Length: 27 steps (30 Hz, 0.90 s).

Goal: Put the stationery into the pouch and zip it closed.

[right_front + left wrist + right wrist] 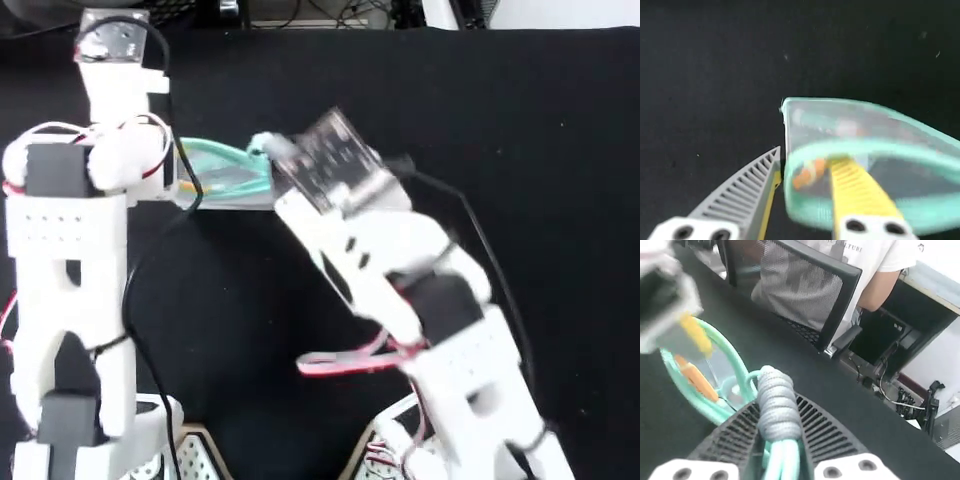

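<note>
A black cloth-covered table (520, 120) is below the see-through pouch (225, 175) with mint-green trim, which is held up in the air between the two arms. An orange piece of stationery (807, 175) is sitting inside it. The left gripper (805, 156) is straddling the pouch's rim with its jaws standing apart, the yellow finger inside and the grey one outside. The right gripper (776, 402) is clamping a grey corded tab (774, 385) on the pouch's green strap

The high view looks down over the table (520, 150) from above. Both wrist views face the pouch (228, 178) closely from opposite ends; all three share it.
</note>
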Available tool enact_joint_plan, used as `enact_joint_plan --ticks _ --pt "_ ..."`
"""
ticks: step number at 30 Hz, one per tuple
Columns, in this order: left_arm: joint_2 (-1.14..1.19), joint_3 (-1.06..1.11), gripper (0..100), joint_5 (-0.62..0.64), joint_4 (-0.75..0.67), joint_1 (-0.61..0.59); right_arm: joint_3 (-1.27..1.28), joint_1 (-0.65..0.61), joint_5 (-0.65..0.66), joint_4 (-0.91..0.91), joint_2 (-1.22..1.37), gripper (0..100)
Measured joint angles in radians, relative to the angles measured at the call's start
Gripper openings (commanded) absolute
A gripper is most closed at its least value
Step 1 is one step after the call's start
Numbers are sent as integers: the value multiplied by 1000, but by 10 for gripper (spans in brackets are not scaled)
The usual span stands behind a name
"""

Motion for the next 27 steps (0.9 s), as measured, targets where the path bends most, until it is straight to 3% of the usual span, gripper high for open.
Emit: enact_joint_plan --ticks 8,15,20,27 --pt "-247 -43 166 0 8 0 -127 31 49 64 94 12" --pt "-457 262 166 -14 -37 0 -247 38 57 61 95 12" --pt "-562 632 166 -91 -265 0 -252 41 55 68 95 12" --pt "-675 1162 166 -95 -813 0 -267 -57 61 123 95 12"
